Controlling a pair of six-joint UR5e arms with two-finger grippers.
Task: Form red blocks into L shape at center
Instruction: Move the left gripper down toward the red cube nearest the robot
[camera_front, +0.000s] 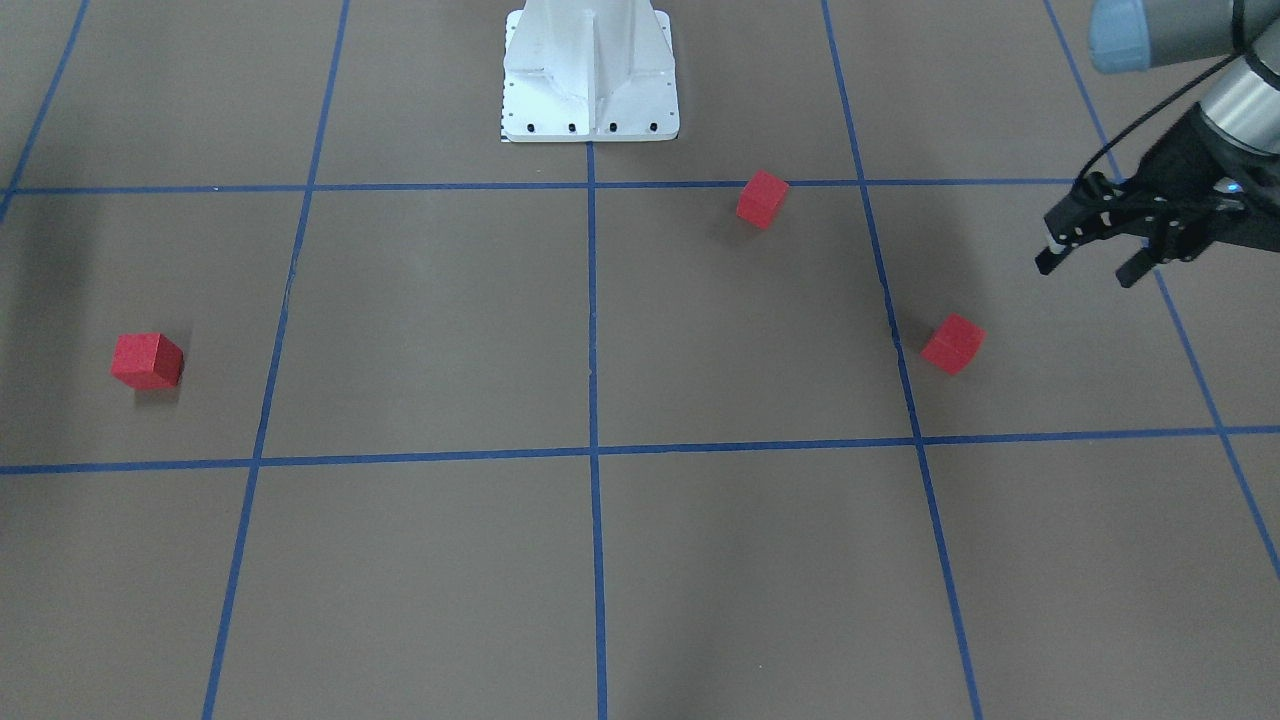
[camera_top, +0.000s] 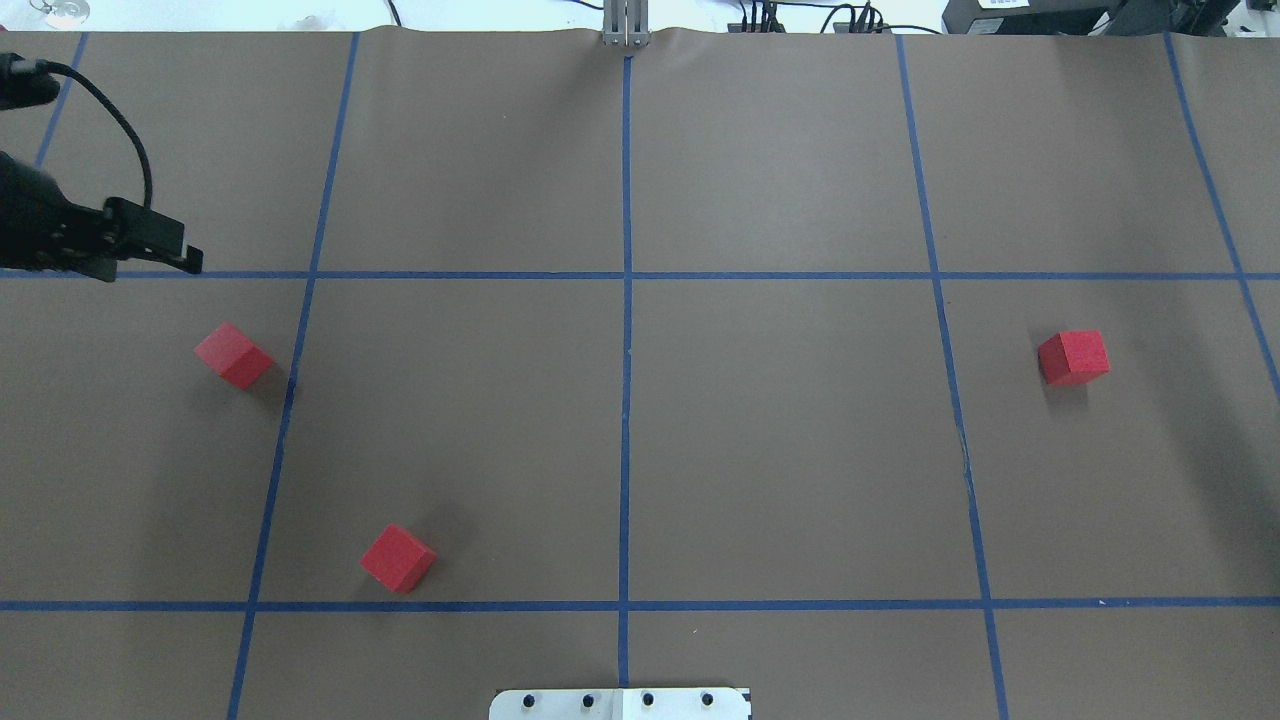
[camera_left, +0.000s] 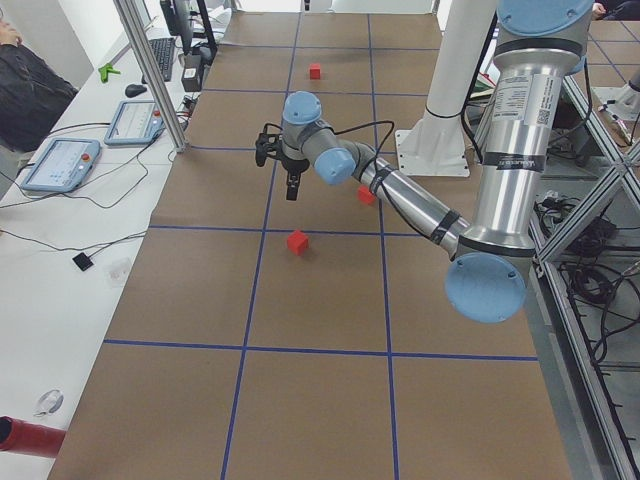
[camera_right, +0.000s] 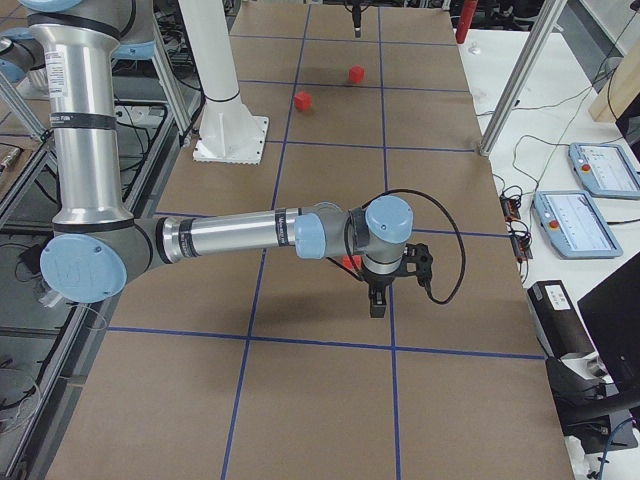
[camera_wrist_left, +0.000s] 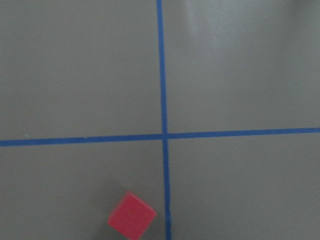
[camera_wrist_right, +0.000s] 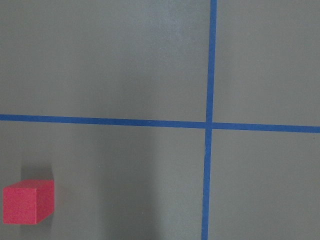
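Your brown table (camera_top: 480, 150) carries a blue tape grid; its far edge runs along the top of the overhead view, and the white base (camera_top: 620, 703) sits at the near edge. The center (camera_top: 627, 275), the tape crossing straight out from the base, has wide grid squares on every side. Count three red blocks, all flat on the table and well apart. The left block (camera_top: 233, 355) lies just beside a tape line, the near block (camera_top: 397, 558) sits just short of the cross line by the base, and the right block (camera_top: 1073, 358) is far out on the right side. All three are well away from the center. Count two arms. The left gripper (camera_front: 1088, 270) hangs toward the table's left end, near the left block, fingers spread and holding nothing. The right gripper (camera_right: 378, 300) points down close by the right block; its fingers are spread wide open.
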